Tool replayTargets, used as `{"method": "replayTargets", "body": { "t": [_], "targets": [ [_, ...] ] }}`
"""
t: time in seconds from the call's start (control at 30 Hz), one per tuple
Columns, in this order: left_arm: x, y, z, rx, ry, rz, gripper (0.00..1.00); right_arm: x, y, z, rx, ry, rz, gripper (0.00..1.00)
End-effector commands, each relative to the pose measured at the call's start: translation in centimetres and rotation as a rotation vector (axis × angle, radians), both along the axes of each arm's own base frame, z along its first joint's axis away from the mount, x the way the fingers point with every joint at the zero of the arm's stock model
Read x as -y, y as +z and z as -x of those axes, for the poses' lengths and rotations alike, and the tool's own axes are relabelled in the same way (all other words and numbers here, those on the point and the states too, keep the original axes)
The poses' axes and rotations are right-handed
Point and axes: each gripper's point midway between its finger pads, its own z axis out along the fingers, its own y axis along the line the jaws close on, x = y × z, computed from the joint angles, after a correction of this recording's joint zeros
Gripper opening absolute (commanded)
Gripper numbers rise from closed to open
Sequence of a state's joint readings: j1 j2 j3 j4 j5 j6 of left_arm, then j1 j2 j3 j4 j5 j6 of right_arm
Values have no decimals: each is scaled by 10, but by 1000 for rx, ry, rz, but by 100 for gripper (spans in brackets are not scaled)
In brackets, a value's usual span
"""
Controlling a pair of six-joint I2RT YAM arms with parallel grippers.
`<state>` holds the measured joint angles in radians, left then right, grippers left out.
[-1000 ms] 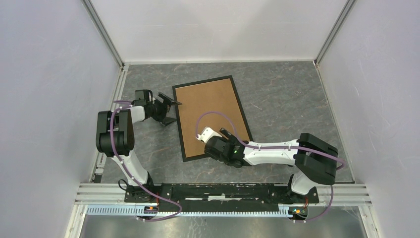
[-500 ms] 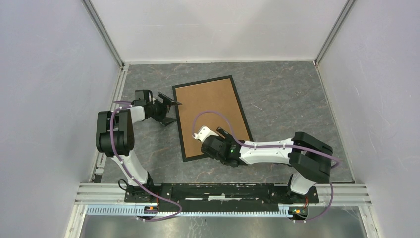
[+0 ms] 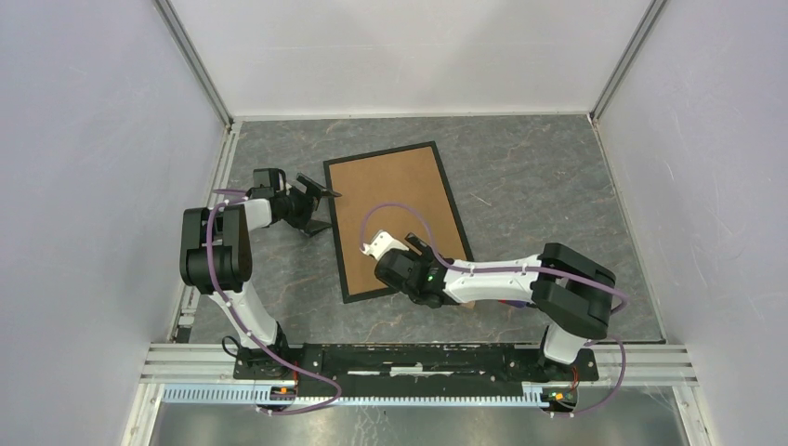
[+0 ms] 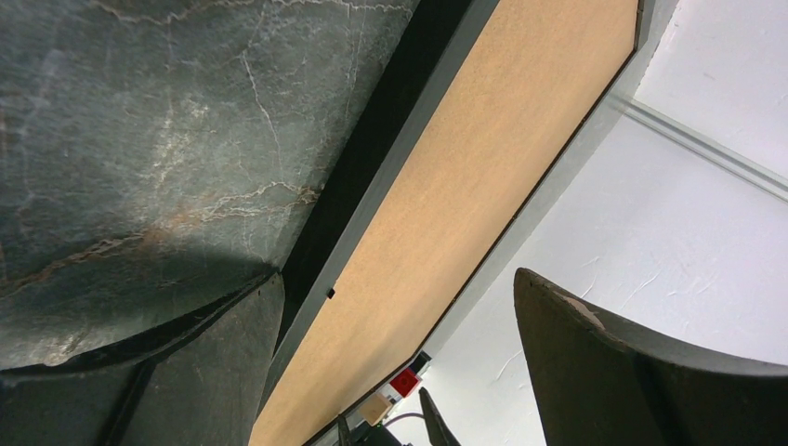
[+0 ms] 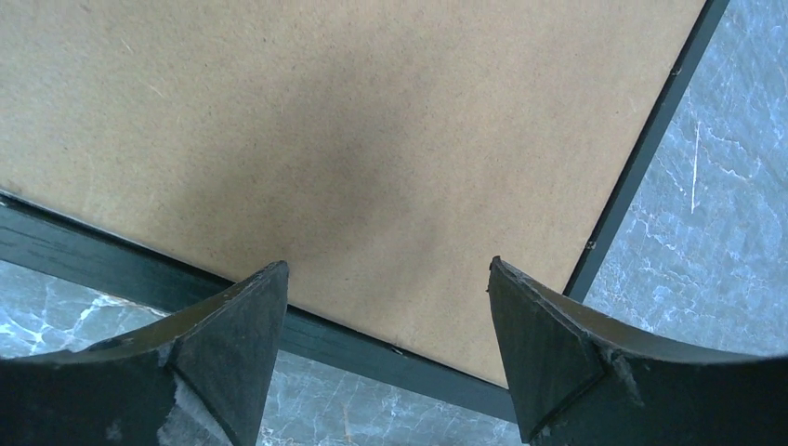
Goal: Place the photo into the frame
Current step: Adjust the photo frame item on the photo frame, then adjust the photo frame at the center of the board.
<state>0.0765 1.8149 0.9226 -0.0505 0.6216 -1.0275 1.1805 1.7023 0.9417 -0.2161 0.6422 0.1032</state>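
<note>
**Position of parts.** The frame (image 3: 351, 296) is lying flat near the middle of the bench (image 3: 539, 177). In the top view its long sides are running from about 11 o'clock to 5 o'clock. A brown backing board (image 3: 395, 190) is filling the opening, so the frame is resting face down. Whether the photo is sitting beneath the board cannot be told.

**Change over the last second.** The right arm is folding inward. The right claw (image 3: 395, 245) is shifting toward 10 o'clock, from the frame's near rail further onto the board, with the elbow following toward 9 o'clock. The left arm is holding the same pose throughout.

**Claw state.** The right claw is spread wide and gripping nothing. Its wrist view is showing bare board between the fingers. Contact between fingertips and board cannot be confirmed. The left claw (image 3: 321, 206) is standing just outside the frame's 9 o'clock rail, also spread wide and empty, its mouth facing that rail.

**Meaning for the task.** With the photo's place not settled, the stage of the task cannot be told. The right claw's inward shift is likely preparing a grip on the board. Any sideways push is risking the frame sliding on the smooth bench, and the left claw is placed to brace against that.
</note>
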Motion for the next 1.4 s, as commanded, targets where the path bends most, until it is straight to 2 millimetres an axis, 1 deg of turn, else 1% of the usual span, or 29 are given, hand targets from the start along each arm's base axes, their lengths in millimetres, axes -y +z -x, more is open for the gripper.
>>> {"method": "replayTargets", "body": {
  "t": [0.0, 0.13, 0.2, 0.27, 0.37, 0.47, 0.53, 0.63, 0.73, 0.77, 0.87, 0.9, 1.03, 1.07, 1.2, 1.3, 1.37],
  "targets": [
    [2, -8, 14, -57, -4, 1, 100, -17, 19, -8, 7, -24, -63, 84],
    [0, -2, 12, -37, -3, -13, 100, -17, 37, -1, -9, -29, -146, 86],
    [0, 3, 10, -19, -5, -20, 100, -14, 47, 0, -9, -44, -195, 87],
    [-1, 9, 7, 1, -10, -22, 100, -7, 51, -3, -12, -75, -244, 89],
    [-7, 17, 1, 21, -20, -56, 100, 10, 49, -15, -38, -138, -332, 90],
    [-15, 22, -1, 37, -17, -95, 100, 27, 44, -28, -86, -199, -438, 90],
    [-17, 28, -2, 58, -20, -113, 100, 39, 43, -37, -110, -246, -511, 90],
    [-22, 43, -6, 118, -22, -161, 100, 58, 45, -52, -117, -298, -591, 89],
    [-29, 68, -8, 196, -32, -271, 100, 81, 43, -61, -123, -343, -625, 89],
    [-27, 75, -8, 223, -45, -295, 100, 89, 41, -64, -126, -362, -632, 89],
    [-12, 95, -6, 306, -102, -335, 100, 107, 40, -73, -131, -395, -661, 89],
    [3, 99, -3, 327, -148, -339, 100, 110, 41, -77, -129, -395, -681, 89],
    [42, 111, 7, 395, -298, -382, 100, 127, 33, -89, -163, -423, -744, 85],
    [52, 113, 10, 411, -334, -391, 100, 128, 31, -89, -183, -417, -757, 83],
    [101, 110, 33, 435, -506, -382, 100, 133, 20, -94, -246, -416, -825, 70],
    [131, 104, 50, 433, -627, -396, 100, 135, 6, -89, -281, -437, -849, 64],
    [144, 102, 60, 438, -692, -422, 100, 133, -4, -84, -312, -436, -859, 60]
  ]
}}
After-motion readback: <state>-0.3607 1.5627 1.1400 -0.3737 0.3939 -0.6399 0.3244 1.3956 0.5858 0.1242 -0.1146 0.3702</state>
